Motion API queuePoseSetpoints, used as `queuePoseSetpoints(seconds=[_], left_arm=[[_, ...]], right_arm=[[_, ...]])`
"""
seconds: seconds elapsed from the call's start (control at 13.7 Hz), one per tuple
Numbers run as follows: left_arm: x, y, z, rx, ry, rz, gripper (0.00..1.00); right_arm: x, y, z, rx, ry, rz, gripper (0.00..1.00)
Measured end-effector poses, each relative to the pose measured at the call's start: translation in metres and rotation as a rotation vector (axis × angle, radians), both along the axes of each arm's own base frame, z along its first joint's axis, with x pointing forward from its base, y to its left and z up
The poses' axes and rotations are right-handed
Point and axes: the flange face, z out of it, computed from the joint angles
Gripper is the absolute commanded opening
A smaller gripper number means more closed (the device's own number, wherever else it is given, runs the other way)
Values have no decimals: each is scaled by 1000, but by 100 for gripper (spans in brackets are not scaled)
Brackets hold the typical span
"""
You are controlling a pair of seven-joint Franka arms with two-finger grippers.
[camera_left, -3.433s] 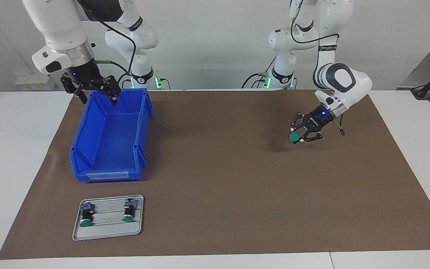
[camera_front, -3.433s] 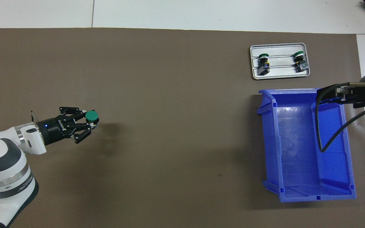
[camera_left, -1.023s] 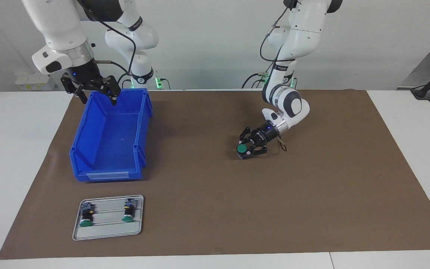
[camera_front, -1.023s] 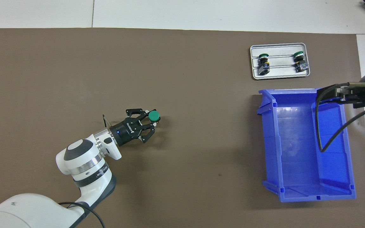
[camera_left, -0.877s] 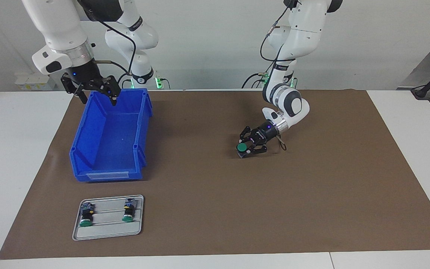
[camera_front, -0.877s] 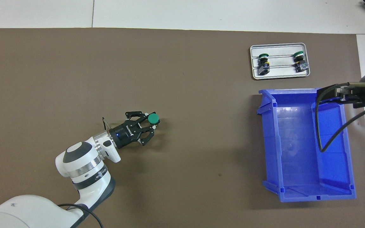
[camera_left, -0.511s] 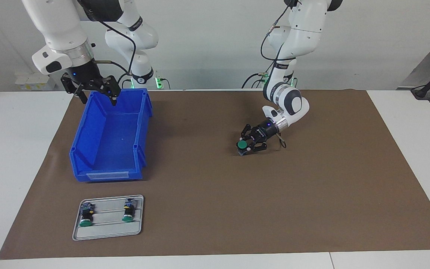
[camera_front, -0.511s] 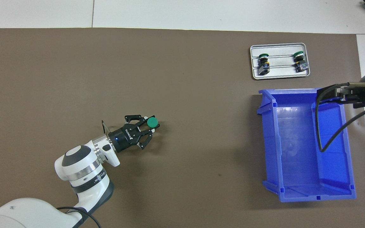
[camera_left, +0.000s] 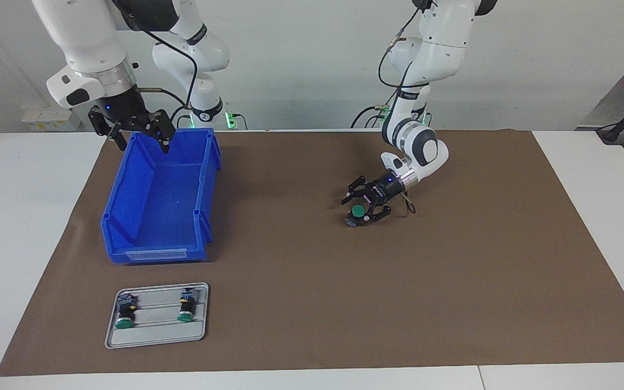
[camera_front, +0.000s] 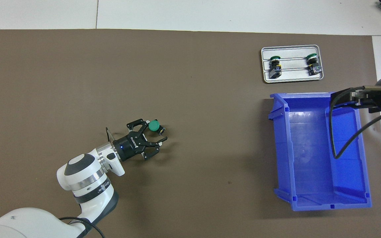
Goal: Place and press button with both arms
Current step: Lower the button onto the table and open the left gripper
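Button: the button (camera_left: 356, 213) (camera_front: 155, 126) is seen on the brown mat (camera_left: 453, 281) (camera_front: 78, 72) near the table's middle, tilted, its green cap raised and its black body resting on the mat; it lies between the spread fingers of the left gripper; contact with either finger cannot be told
Left gripper: the left gripper (camera_left: 362, 203) (camera_front: 151, 133) is held low over the mat around the button; its jaws are spread wide and nothing is gripped
Left arm: the left arm (camera_left: 426, 59) (camera_front: 84, 178) is bent down from its base toward the table's middle
Right gripper: the right gripper (camera_left: 141, 138) (camera_front: 352, 98) is held over the rim of the blue bin (camera_left: 128, 200) (camera_front: 362, 158) at the end nearer to the tray; its jaws are apart and nothing is held; the right arm (camera_left: 84, 49) is waiting
Tray: a grey tray (camera_left: 156, 336) (camera_front: 292, 76) is placed farther from the robots than the bin, at the right arm's end of the table; two alike buttons (camera_left: 125, 312) (camera_front: 275, 64) are laid on it side by side, apart from each other
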Motion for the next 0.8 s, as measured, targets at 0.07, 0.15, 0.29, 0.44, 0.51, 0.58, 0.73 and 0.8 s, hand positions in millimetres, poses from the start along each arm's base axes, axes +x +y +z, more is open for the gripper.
queuePoseSetpoints(seconds=[0.07,0.15,0.29,0.44,0.51,0.58,0.73,0.8], left_arm=[[-1,0,-1,1,2,0,98],[-2,1,-2,2,5,0,98],[-4,1,-4,4,9,-1,98],[-6,1,-4,5,12,-3,98],[-7,1,-5,5,13,-4,98],[-7,1,-5,7,14,-4,98],[-10,2,-8,15,11,-6,99],[-11,4,-9,20,12,-3,98]], right_arm=[[0,0,0,0,0,0,100],[0,0,0,0,0,0,100],[0,0,0,0,0,0,100],[0,0,0,0,0,0,100],[0,0,0,0,0,0,100],[0,0,0,0,0,0,100],[0,0,0,0,0,0,100],[0,0,0,0,0,0,100]])
